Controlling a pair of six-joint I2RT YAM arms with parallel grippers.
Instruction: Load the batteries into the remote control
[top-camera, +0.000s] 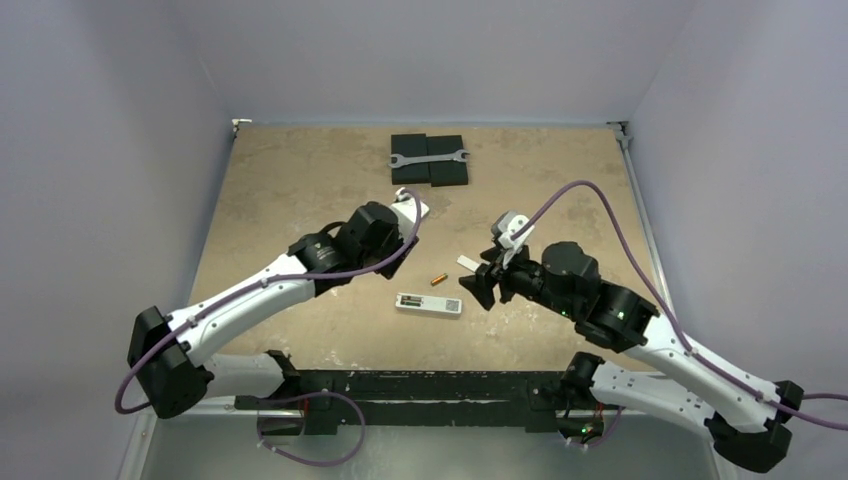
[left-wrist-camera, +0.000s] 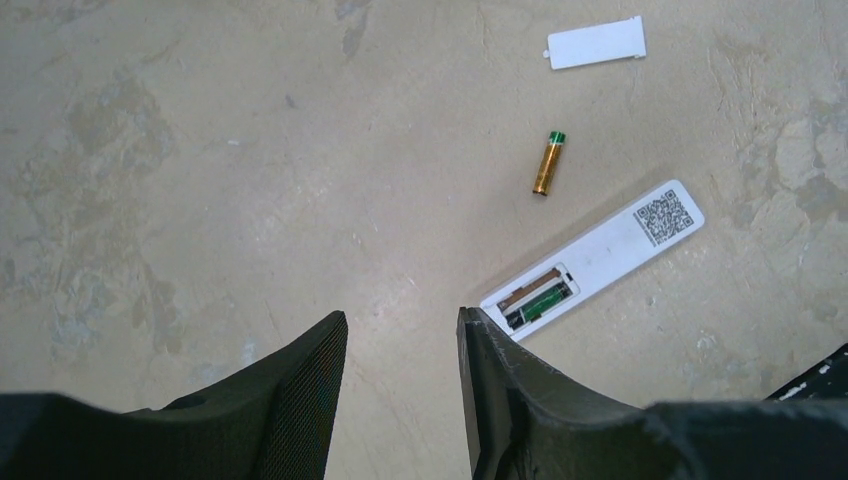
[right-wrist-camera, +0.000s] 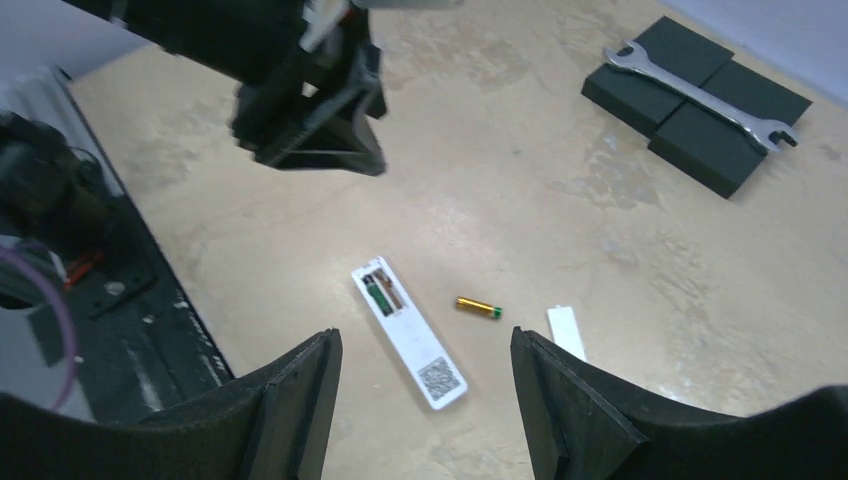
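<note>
From above, the remote control (top-camera: 429, 304) lies flat on the table (top-camera: 290, 190) between my two arms, back side up. The gold battery (top-camera: 438, 280) lies loose just beyond it, apart from it. The white cover piece (top-camera: 467, 263) sits a little farther right, close to my right gripper (top-camera: 478, 288). My left gripper (top-camera: 398, 262) hangs over the table left of the battery. At the far edge a wrench (top-camera: 428, 158) lies across black pads (top-camera: 444, 176).

Through my left wrist, my left gripper (left-wrist-camera: 400, 345) has its jaws spread, with only bare table showing in the gap. The remote control (left-wrist-camera: 592, 260) lies slantwise just past my right-hand finger (left-wrist-camera: 510, 400), and its battery bay is uncovered. The dark green battery (left-wrist-camera: 545, 300) sits in one slot; the slot beside it shows only brownish (what fills it I cannot tell). The gold battery (left-wrist-camera: 548, 163), green at one end, lies on the table beyond the remote, touching nothing. The cover piece (left-wrist-camera: 596, 43) lies farther off.

Through my right wrist, my right gripper (right-wrist-camera: 425, 350) hangs above the table with its jaws wide apart and nothing between them. The remote control (right-wrist-camera: 408, 332) lies below the gap, its open bay at the far end with the dark green battery (right-wrist-camera: 381, 293) in it. The gold battery (right-wrist-camera: 478, 307) lies just right of the remote, and the cover piece (right-wrist-camera: 566, 331) right of that. My left gripper (right-wrist-camera: 315, 115) hovers beyond. The wrench (right-wrist-camera: 700, 95) lies on the black pads (right-wrist-camera: 700, 135) far right.
</note>
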